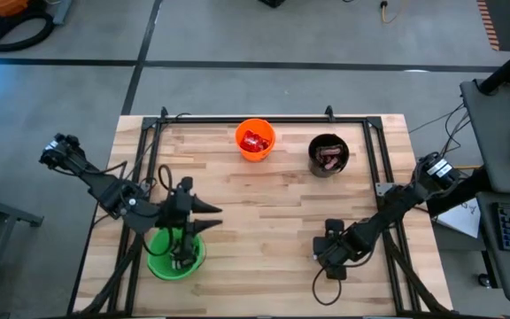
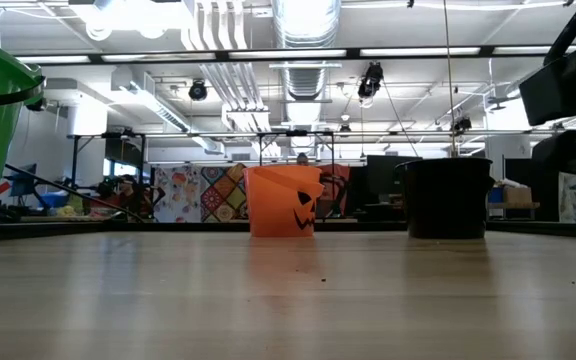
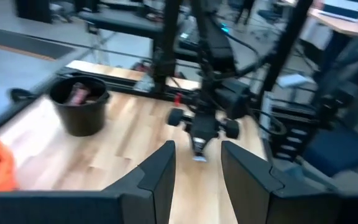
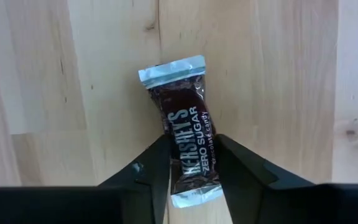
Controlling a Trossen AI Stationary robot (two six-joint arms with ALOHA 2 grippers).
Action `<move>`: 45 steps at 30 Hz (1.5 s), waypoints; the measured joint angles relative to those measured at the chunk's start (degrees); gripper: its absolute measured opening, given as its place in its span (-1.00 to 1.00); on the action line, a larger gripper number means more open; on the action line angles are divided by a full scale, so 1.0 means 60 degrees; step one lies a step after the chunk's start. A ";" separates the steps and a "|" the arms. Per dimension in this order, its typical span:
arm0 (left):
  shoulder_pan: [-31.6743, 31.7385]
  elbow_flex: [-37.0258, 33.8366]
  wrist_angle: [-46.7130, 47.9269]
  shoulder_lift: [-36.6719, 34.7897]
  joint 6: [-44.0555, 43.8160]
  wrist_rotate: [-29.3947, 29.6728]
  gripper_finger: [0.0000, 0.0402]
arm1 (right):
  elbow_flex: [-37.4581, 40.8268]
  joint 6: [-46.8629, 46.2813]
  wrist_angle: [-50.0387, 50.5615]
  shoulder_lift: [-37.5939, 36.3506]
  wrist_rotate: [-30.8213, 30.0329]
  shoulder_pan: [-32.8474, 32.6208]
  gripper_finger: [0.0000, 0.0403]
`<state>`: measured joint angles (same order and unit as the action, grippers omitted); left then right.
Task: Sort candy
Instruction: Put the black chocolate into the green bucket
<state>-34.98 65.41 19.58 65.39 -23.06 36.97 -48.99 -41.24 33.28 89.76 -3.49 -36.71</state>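
1. Clearly, "HERSHEY'S ZERO SUGAR" is read on the dark brown candy bar (image 4: 186, 148), silver-crimped at both ends.
2. It is laid flat on the worktop (image 4: 278, 74), bracketed closely by the right gripper's (image 4: 190, 163) fingers.
3. The left gripper's (image 3: 196, 169) fingers are held apart over bare wood.

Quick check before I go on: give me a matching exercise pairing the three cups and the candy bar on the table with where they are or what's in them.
Things:
1. orange cup
2. black cup
3. green cup
4. dark candy bar

States:
A. partly hidden from above by the left gripper
B. flat on the wood, between the right gripper's fingers
C. holds red candy
D. holds reddish-brown candy

Pairs: 1-C, 2-D, 3-A, 4-B
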 joint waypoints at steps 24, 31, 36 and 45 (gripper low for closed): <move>0.0067 0.0087 -0.2694 0.2626 0.0005 -0.0954 -0.46 | -0.1120 -0.1595 -0.1126 -0.0645 -0.2079 0.0018 -0.85; 0.0606 0.0084 -0.3713 0.3306 0.0030 -0.1338 -0.54 | -0.3315 0.1090 -0.2159 -0.0524 -0.5579 0.0525 -0.84; 0.0798 0.0076 -0.4006 0.3457 -0.0010 -0.1338 -0.56 | -0.4475 0.2904 -0.2489 -0.0455 -0.5816 0.0993 -0.84; 0.0794 0.0076 -0.3581 0.3453 -0.0935 0.0027 -0.56 | -0.4915 0.3663 -0.2662 -0.0448 -0.6107 0.1064 -0.84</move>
<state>-30.22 65.87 -1.90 86.11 -28.66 37.13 -78.48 -19.26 17.31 87.07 -40.13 -30.33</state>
